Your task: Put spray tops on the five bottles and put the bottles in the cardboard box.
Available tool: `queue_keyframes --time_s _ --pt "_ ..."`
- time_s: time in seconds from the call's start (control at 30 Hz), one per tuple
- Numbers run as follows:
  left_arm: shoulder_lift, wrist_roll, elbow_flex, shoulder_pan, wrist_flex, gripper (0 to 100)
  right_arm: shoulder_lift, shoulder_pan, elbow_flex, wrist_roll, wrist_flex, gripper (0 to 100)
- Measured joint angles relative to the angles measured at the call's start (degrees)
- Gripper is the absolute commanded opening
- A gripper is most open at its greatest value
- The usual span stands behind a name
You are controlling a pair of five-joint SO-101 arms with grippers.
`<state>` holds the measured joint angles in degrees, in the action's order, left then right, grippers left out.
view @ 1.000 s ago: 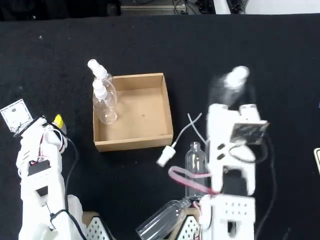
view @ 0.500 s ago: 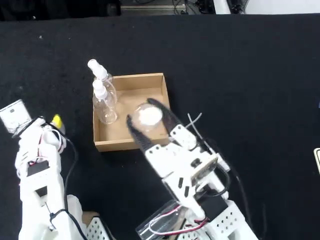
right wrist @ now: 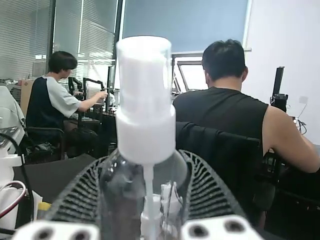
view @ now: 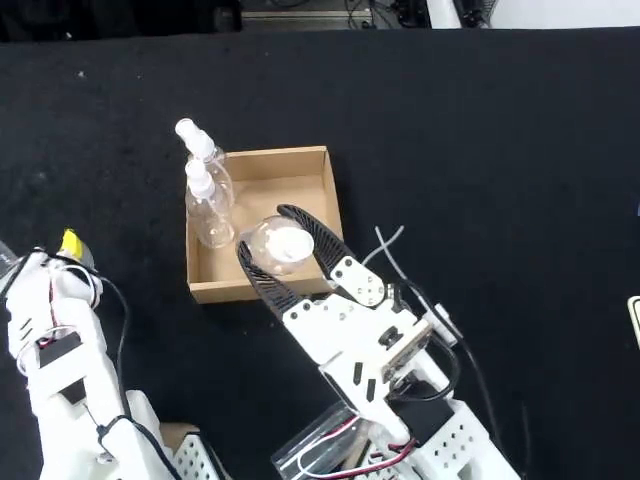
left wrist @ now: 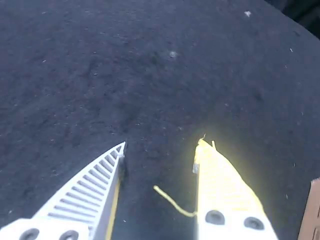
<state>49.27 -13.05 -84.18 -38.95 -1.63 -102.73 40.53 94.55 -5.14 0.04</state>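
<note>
high view: a brown cardboard box [view: 300, 175] is sitting on the matte black desk [view: 480, 150]. two clear plastic bottles [view: 210, 200] with white spray tops [view: 195, 150] are leaning against its wall on the view's left, necks poking over the rim. the right claw [view: 265, 232], with curved, ribbed black fingers, is gripping a third clear bottle [view: 285, 245] by the body, over the box's front half, its round white top facing up. another clear bottle [view: 320, 450] is lying at the desk's near edge, partly hidden by the arm. a thin white tube [view: 388, 240] is lying just right of the box.

left wrist view: the left claw [left wrist: 162, 145] is hanging released over speckled desk, one finger white and ribbed, the other yellow; a box corner is showing at the edge.

right wrist view: the bottle is standing upright between the ribbed fingers, its cylindrical top rising above them.
</note>
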Motion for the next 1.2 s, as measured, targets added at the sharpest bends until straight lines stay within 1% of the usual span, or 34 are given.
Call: queue_keyframes --time_s 0.13,0.27,0.4,0.5,0.6,0.77,0.97,1.2 --pt "0.0 -2.2 0.0 -1.85 0.0 20 8.26 0.0 -5.36 2.99 -0.79 1.0" --pt "0.0 -2.64 0.0 -2.64 0.0 20 21.36 0.0 -9.85 4.57 -5.27 1.0" --pt "0.0 -2.64 0.0 -4.31 0.0 20 34.55 0.0 -10.55 4.75 -13.63 1.0" --pt "0.0 -2.73 0.0 -4.31 0.0 20 43.34 0.0 -10.55 4.75 -21.19 1.0" --pt "0.0 -2.73 0.0 -4.31 0.0 20 50.9 0.0 -10.55 4.75 -25.93 1.0" --pt "0.0 -2.73 0.0 -4.31 0.0 20 60.84 0.0 -10.64 4.75 -33.14 1.0" --pt "0.0 -2.73 0.0 -4.22 0.0 20 69.45 0.09 -11.87 4.75 -40.7 1.0" --pt "0.0 -2.73 0.0 -4.22 0.0 20 80.79 0.09 -17.76 4.84 -42.37 1.0"
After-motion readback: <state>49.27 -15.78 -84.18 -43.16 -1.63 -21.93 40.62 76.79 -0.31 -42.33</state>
